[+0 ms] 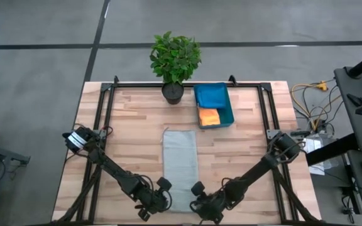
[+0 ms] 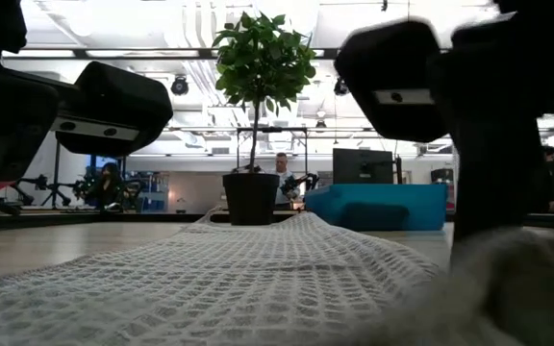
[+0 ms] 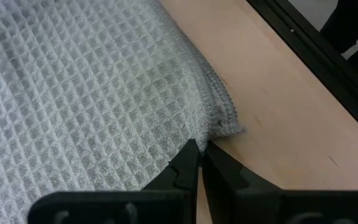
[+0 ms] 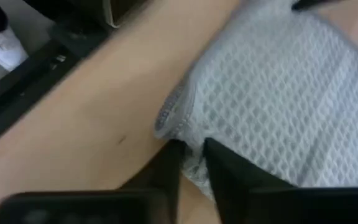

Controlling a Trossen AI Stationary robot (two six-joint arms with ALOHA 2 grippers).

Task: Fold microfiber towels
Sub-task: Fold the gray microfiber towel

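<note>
One pale grey towel [image 1: 180,164] lies lengthwise mid-desk — left pincer [image 3: 199,163] clenched on its near corner, right pincer [image 4: 193,155] closing on the other; one orange towel [image 1: 208,117] sits in the teal bin [image 1: 226,103].

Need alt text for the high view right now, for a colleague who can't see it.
A pale grey towel lies lengthwise mid-table, with the left gripper and right gripper at its near corners. Behind it stand a potted plant and a teal bin holding an orange towel.

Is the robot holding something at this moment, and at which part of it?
Yes. The left end effector pinches a near corner of the grey towel: it is shut on one corner, and the right end effector is still closing on the other.
</note>
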